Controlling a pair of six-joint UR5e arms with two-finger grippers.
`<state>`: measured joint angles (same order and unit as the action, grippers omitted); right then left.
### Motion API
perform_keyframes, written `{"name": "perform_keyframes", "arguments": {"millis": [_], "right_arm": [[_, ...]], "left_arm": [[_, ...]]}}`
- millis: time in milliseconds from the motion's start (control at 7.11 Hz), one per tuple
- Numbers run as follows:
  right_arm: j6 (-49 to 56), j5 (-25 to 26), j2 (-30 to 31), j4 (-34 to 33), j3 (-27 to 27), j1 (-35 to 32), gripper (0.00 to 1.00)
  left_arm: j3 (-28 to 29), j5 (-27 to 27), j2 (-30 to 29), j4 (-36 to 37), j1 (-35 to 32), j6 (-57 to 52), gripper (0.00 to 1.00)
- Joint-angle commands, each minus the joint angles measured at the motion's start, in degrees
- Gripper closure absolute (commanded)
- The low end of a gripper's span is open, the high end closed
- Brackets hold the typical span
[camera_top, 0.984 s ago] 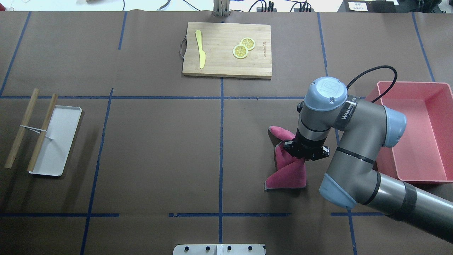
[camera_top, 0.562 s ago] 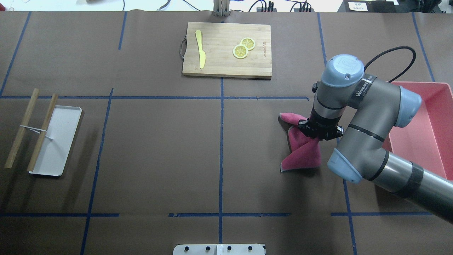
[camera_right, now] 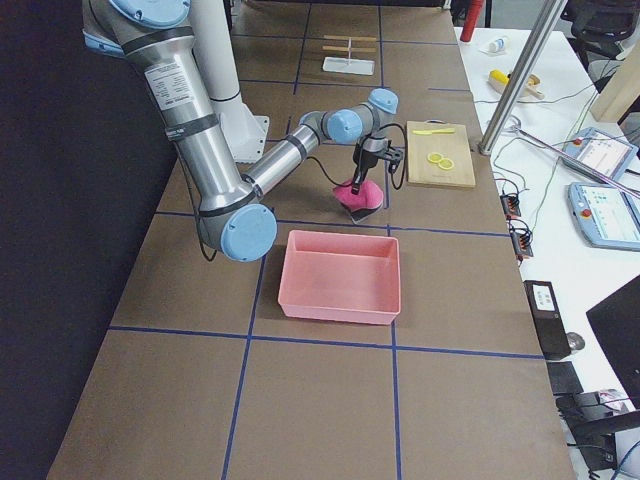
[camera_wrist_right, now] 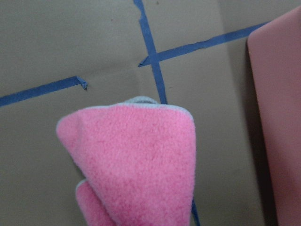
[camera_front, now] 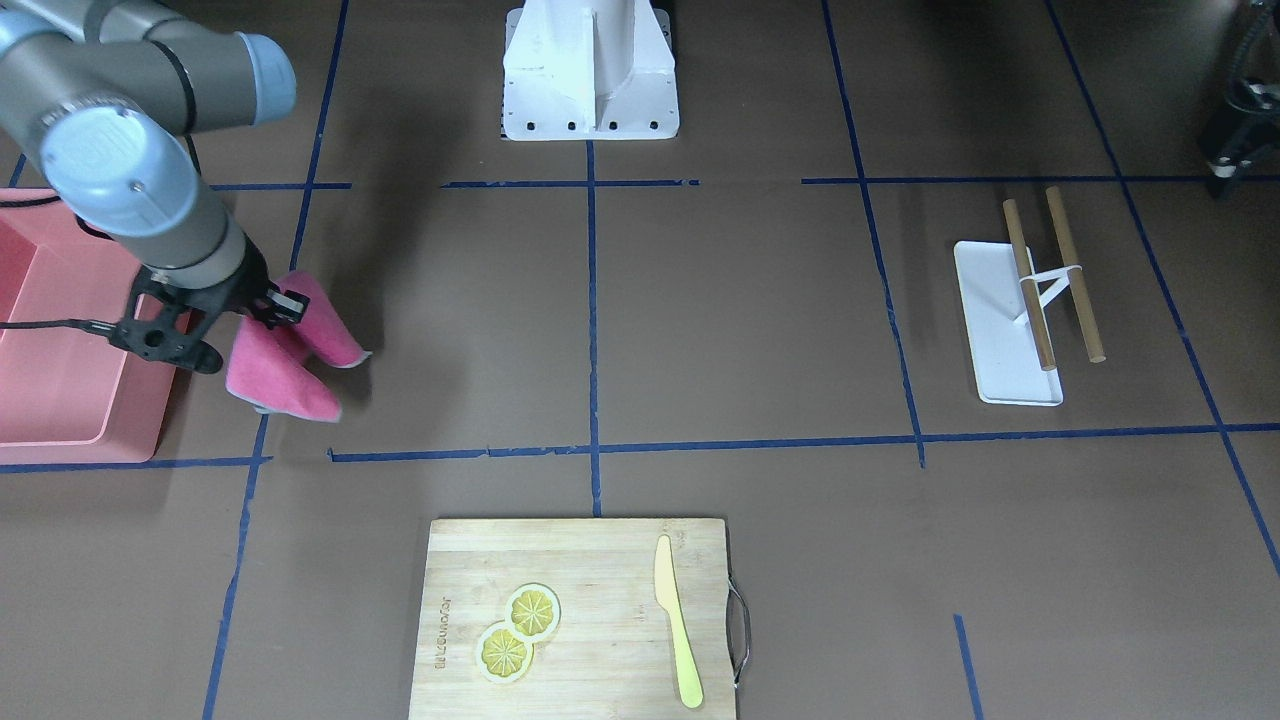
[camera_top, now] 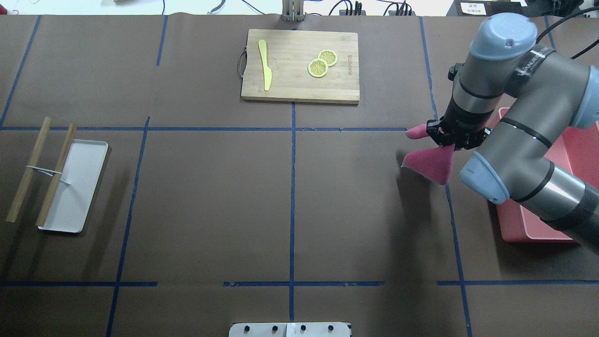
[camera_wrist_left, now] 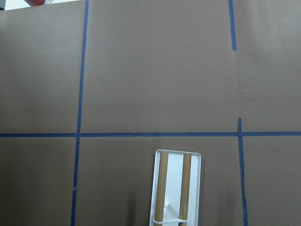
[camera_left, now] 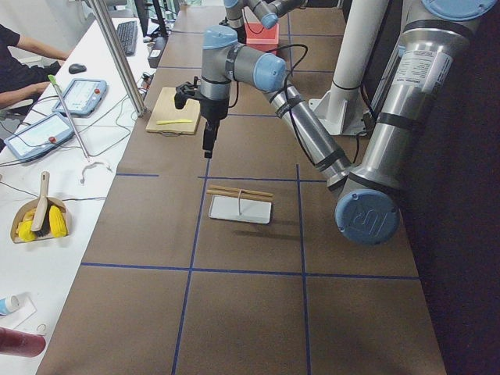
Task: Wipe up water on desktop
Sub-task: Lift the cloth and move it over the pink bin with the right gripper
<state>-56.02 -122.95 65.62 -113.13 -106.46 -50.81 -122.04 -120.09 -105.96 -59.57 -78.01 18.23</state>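
The desktop (camera_top: 210, 196) is dark brown with blue tape lines; I see no water on it. My right gripper (camera_top: 456, 140) is shut on a pink cloth (camera_top: 430, 161), which hangs folded below it, lifted off the desktop just left of a pink bin (camera_top: 514, 231). The same gripper (camera_front: 265, 305) and cloth (camera_front: 290, 365) show in the front view, and the cloth fills the lower middle of the right wrist view (camera_wrist_right: 141, 160). My left gripper (camera_left: 207, 144) hangs high above the table's left part; I cannot tell if it is open or shut.
A bamboo cutting board (camera_top: 299, 89) with a yellow knife (camera_top: 265, 65) and two lemon slices (camera_top: 322, 64) lies at the far middle. A white tray (camera_top: 75, 187) with two wooden sticks (camera_top: 58, 173) lies at the left.
My right gripper has carried the pink cloth away from the robot and to the right, lifting it off the desktop, to the bin's edge.
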Motion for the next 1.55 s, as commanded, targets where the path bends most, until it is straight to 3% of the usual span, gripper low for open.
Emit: {"name": "perform_keyframes", "arguments": {"millis": [0,281,422,703,844,984,1266,1406], "right_arm": [[11.86,-0.01,-0.06,-10.77,-8.98,-6.29,1.00],[23.59,-0.18,0.12,-22.08,-16.38,-13.49,1.00],[33.51,-0.71,2.21,-23.70,-16.76,-16.31,1.00],[44.81,-2.47,11.60,-22.15,-16.59,-18.88,1.00],[45.72,-2.56,15.90,-16.13,-15.63,-19.50,1.00],[45.56,-2.64,17.85,-8.50,-11.88,-19.94,1.00],[45.56,-2.65,17.70,-6.58,-8.59,-20.99,0.96],[45.65,-2.64,17.78,-6.58,-7.89,-21.78,0.37]], "left_arm": [[10.98,-3.48,-0.48,-0.80,-6.08,-13.52,0.00],[20.47,-3.66,0.39,-7.54,-6.89,-17.85,0.00],[26.27,-5.58,0.49,-10.45,-8.64,-22.49,0.00],[35.07,-6.21,2.67,-21.84,-9.01,-24.04,0.00],[38.94,-7.34,3.12,-27.47,-9.01,-23.77,0.00],[40.20,-8.40,3.13,-28.75,-9.01,-23.86,0.00],[40.21,-8.50,3.91,-29.11,-9.01,-24.03,0.00],[40.30,-8.50,4.00,-29.11,-9.01,-24.04,0.00]]}}
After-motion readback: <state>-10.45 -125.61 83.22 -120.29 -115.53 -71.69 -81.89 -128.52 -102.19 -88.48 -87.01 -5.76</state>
